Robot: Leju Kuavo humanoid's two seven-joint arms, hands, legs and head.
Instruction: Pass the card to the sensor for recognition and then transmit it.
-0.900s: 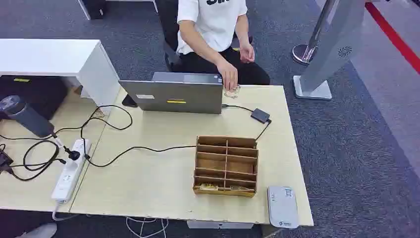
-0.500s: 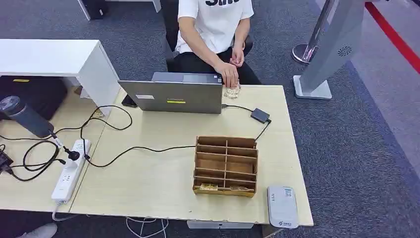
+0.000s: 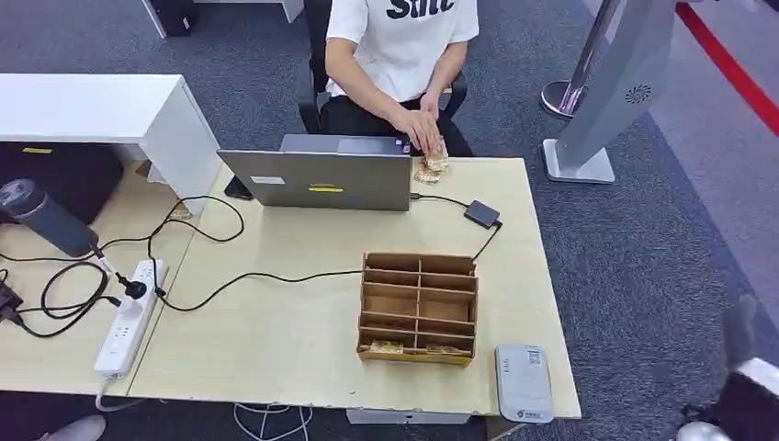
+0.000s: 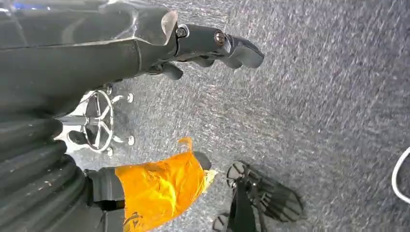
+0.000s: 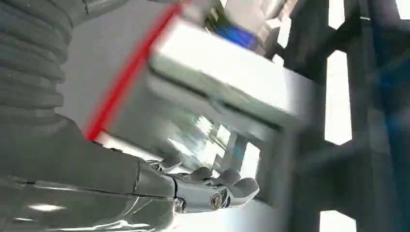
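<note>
Overhead, a pale wooden desk stands on grey carpet. A compartmented wooden box sits toward its 5 o'clock, cards lying in its nearest row; just beside it at 5 o'clock lies the grey sensor. At 12 o'clock a laptop faces a seated person. The left hand hangs over carpet, released, fingers loosely extended. The right hand is blurred; its state I cannot tell.

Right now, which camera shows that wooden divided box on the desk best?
The head view: the wooden divided box sits whole near the desk's front edge, its compartments visible from above. The left wrist view looks at carpet, and the right wrist view is a blur of other things.
</note>
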